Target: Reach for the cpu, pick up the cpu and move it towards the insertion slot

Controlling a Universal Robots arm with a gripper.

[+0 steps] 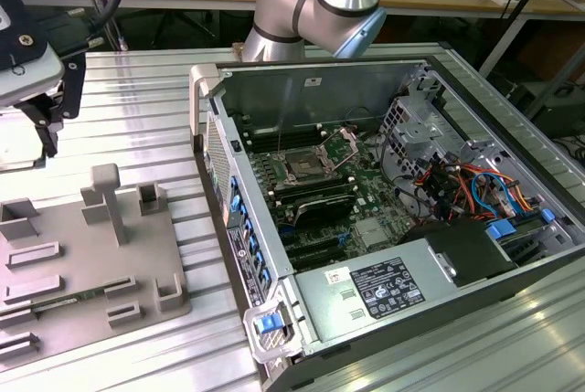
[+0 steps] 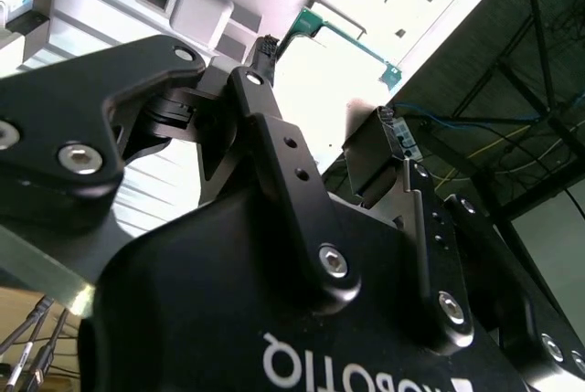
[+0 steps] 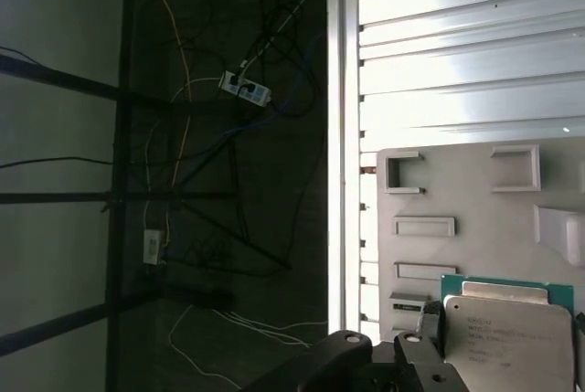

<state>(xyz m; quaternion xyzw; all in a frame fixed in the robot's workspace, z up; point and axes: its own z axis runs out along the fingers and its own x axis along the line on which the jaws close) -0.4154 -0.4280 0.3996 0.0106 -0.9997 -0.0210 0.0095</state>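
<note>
Gripper poised over the far left end of the grey tray

The gripper (image 1: 44,122) hangs at the exterior view's far left, above the grey tray (image 1: 82,255), well apart from the insertion slot (image 1: 306,169) in the open computer case (image 1: 402,227). Its black fingers (image 2: 274,136) stand about half open. In the first wrist view the cpu (image 3: 507,342), silver-white on top with a green rim, is held between the fingers.

tray (image 1: 82,255) lies to the exterior view's left of the computer case (image 1: 384,200).
</note>
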